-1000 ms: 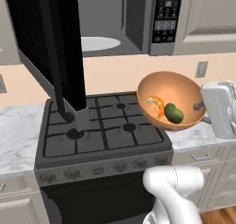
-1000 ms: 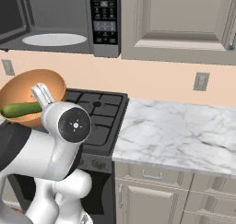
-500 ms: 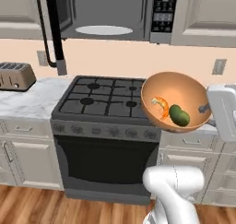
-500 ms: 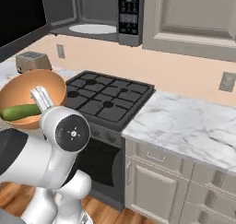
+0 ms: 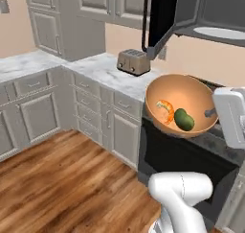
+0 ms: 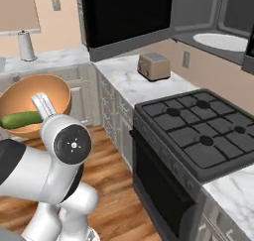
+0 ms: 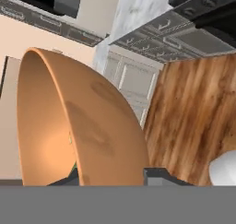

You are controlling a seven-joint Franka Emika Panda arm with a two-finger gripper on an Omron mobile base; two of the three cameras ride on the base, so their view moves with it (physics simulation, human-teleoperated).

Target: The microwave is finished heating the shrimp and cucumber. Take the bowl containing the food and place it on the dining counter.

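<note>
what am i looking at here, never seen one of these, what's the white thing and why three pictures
The white thing is a robot arm on a driving base, in a rendered kitchen. Two pictures come from cameras on the base, behind the arm to its left and right; the third looks along its hand. The gripper is shut on the rim of an orange bowl, carried in the air, tilted. Inside lie a shrimp and a cucumber. Behind are a stove, a toaster on the marble worktop, and an open microwave above.

floor: open | toaster: on counter | microwave door: overhead
</note>
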